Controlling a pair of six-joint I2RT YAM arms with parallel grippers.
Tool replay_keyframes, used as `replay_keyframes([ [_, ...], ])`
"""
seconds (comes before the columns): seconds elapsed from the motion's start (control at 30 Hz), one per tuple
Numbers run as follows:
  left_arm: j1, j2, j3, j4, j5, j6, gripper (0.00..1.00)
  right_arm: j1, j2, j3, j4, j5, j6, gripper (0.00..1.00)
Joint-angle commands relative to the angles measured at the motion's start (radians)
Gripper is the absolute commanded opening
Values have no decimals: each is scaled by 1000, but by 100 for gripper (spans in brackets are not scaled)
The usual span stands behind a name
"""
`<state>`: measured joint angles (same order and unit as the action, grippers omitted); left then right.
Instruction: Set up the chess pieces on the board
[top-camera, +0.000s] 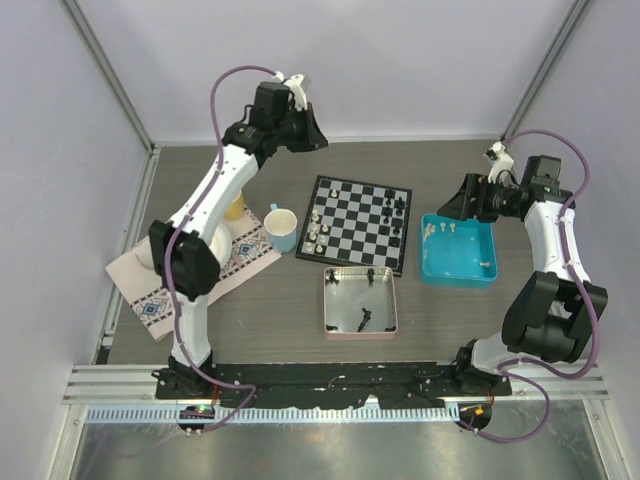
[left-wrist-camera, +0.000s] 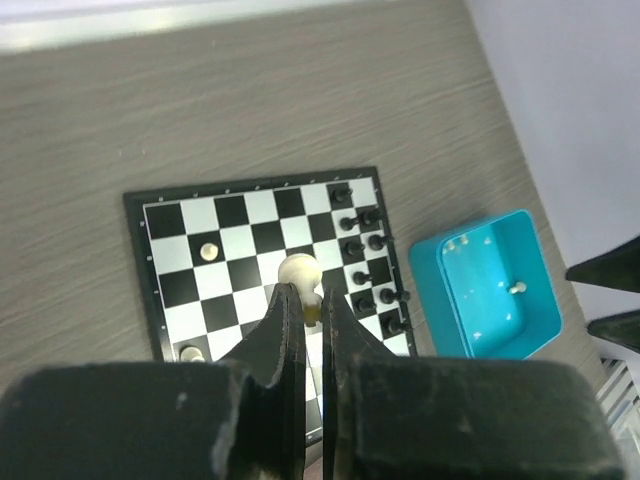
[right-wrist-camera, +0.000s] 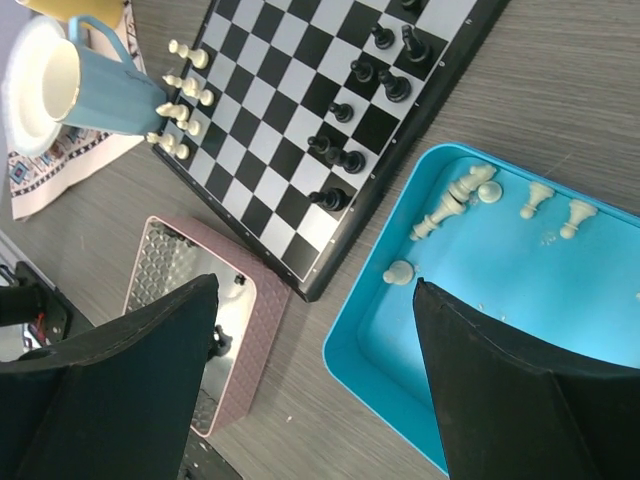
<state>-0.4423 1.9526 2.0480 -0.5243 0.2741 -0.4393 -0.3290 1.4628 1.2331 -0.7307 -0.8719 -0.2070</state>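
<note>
Slippage worries me: left jaws pinch an off-white pawn (left-wrist-camera: 300, 272) high over the chessboard (top-camera: 350, 215); dropped, it could topple white pieces (top-camera: 316, 232) at its 9 o'clock edge. Right jaws gape over the blue tray (top-camera: 456, 282).

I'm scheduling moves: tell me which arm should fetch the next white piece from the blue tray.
Right. The right hand hangs open over the blue tray, white pieces lying just ahead. The left hand is shut on a white piece above the board.
</note>
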Motion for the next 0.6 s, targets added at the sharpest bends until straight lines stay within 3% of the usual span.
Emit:
replay_keyframes([
  [0.0,1,159,164,-215,8,-30,0,1,13,-12,20,13,-74,85],
  [0.17,13,342,406,-309,-59,-36,0,-1,21,-47,36,-16,-83,85],
  [0.57,16,512,456,-256,-144,-84,0,-31,24,-90,70,-75,-88,86],
])
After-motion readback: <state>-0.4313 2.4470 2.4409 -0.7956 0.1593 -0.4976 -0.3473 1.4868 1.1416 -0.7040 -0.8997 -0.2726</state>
